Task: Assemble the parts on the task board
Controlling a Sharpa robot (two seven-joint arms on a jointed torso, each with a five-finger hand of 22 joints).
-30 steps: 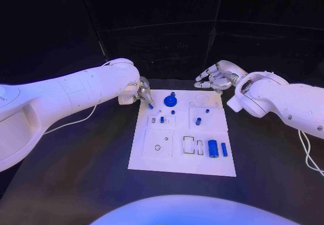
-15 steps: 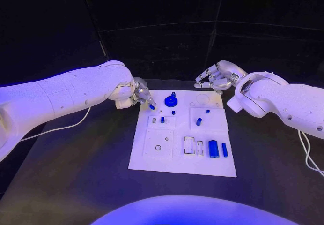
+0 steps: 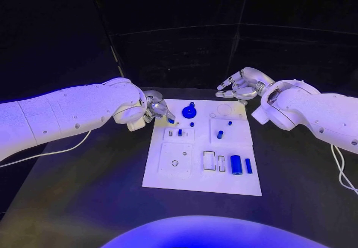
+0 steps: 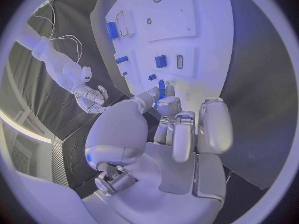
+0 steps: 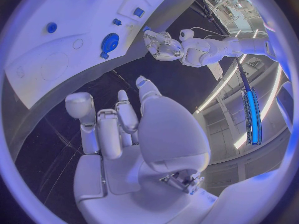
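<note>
1. Currently, the task board (image 3: 173, 178) lies flat in the middle of the black table (image 3: 74, 206), with its long side running away from the robot.
2. The left hand (image 3: 155, 107) hovers over the board's far left corner. Its fingers are drawn together and pinch a small blue peg (image 3: 170, 120) at their tips; the left wrist view shows the same blue peg (image 4: 161, 88) held between the fingertips (image 4: 167, 104) just above the white surface.
3. The right hand (image 3: 240, 87) hangs beyond the board's far right corner, apart from it. Its fingers are loosely spread and slightly curled, and it holds nothing; the right wrist view confirms an empty palm (image 5: 134, 149).
4. A round blue knob part (image 3: 189, 110) stands at the far end of the board, just beside the left hand.
5. A small blue peg in the centre field (image 3: 219, 134) stands upright on the board's right half.
6. A large blue cylinder (image 3: 236, 164) lies in the near right area, with a thinner blue bar (image 3: 248, 165) just beside it on the right.
7. Two pale rectangular recesses (image 3: 209, 159) sit immediately left of the cylinder.
</note>
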